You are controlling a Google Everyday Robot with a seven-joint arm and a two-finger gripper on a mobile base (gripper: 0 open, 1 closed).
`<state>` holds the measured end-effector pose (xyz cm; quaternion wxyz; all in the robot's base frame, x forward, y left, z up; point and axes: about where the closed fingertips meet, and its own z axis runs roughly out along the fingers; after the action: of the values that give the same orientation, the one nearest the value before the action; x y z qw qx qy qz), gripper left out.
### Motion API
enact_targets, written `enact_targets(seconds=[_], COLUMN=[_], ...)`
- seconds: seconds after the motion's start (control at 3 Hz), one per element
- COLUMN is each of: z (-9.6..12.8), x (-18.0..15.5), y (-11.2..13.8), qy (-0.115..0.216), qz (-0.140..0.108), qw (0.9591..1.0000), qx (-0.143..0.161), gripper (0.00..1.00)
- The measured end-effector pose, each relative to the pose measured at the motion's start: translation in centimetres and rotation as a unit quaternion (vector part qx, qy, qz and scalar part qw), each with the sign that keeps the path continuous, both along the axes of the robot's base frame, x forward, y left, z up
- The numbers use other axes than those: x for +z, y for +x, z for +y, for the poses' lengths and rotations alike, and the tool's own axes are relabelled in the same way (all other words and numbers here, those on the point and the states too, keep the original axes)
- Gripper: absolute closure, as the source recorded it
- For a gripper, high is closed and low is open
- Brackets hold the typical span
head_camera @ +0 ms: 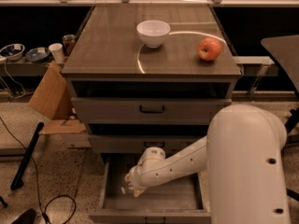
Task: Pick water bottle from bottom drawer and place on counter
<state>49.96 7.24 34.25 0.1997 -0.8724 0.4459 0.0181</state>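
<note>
The bottom drawer (105,190) is pulled open below two shallower grey drawers. My white arm reaches down into it from the right. The gripper (128,189) is inside the drawer's left half, near the left wall. The water bottle does not show; the wrist and gripper cover that part of the drawer floor. The counter (107,41) is the glossy grey-brown cabinet top with a thin pale curved line across it.
A white bowl (153,32) and a red apple (209,49) stand on the counter. My bulky upper arm (247,167) fills the lower right. A cardboard box (51,94) leans left of the cabinet, with a black pole (27,155) and cables on the floor.
</note>
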Motion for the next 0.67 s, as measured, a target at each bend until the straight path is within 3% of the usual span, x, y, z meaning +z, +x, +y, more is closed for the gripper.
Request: enact_targets(seconds=[0.33, 0.67], z=[-0.8, -1.9], x=[4.9, 10.3], y=[-1.0, -0.8], qy=[-0.019, -0.036], qz=[-0.015, -0.034], qw=[0.9988, 0.9967], qx=[0.043, 0.064], gripper=[1.00, 1.00])
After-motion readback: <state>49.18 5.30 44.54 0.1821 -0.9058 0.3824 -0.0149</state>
